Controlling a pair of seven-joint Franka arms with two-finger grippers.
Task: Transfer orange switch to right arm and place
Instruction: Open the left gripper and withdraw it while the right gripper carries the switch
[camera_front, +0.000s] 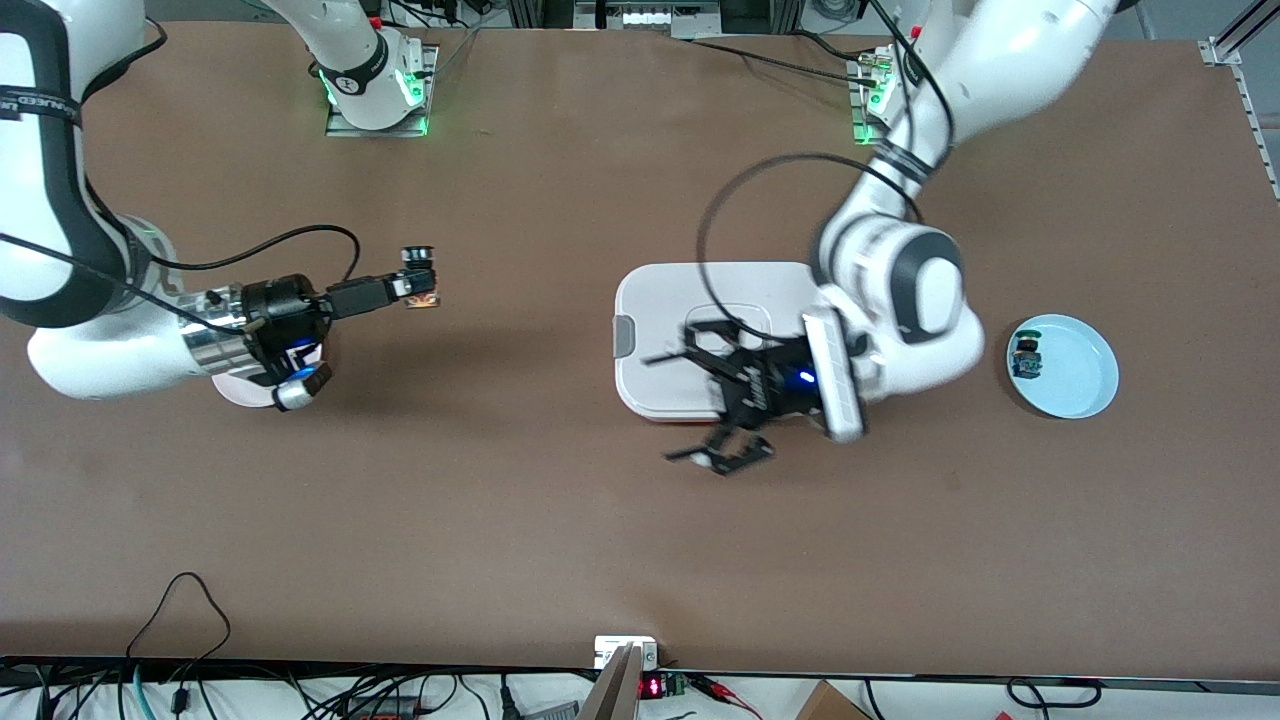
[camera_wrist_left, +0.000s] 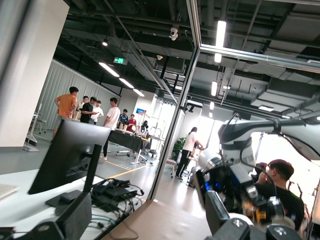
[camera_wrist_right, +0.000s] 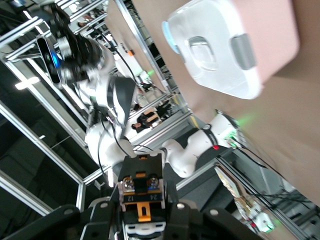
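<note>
The orange switch (camera_front: 420, 272), a tiny black body with an orange block, is pinched in my right gripper (camera_front: 413, 286), which is shut on it above the brown table toward the right arm's end. The right wrist view shows the orange switch (camera_wrist_right: 144, 196) held between the slim fingers (camera_wrist_right: 172, 200), with its two screw terminals facing the camera. My left gripper (camera_front: 695, 400) hangs open and holds nothing. It is over the white lidded box (camera_front: 660, 300), at the edge nearer the front camera.
A light blue plate (camera_front: 1085, 380) at the left arm's end holds a similar switch with a green block (camera_front: 1026, 357). A pale plate (camera_front: 238, 390) lies partly hidden under the right wrist. Cables loop above both arms.
</note>
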